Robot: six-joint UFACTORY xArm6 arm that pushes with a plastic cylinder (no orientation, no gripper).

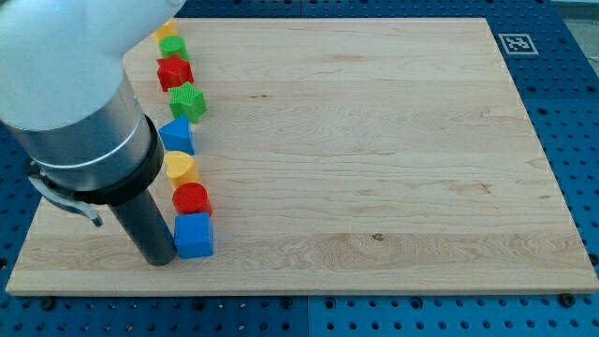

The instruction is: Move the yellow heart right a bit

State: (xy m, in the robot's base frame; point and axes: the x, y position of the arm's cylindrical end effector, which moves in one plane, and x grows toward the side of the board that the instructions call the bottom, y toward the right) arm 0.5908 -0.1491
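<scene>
A column of blocks runs down the board near the view's left edge. The heart lies between the block above it and the cylinder below. Lowest sits a cube, with my tip just at its left
</scene>
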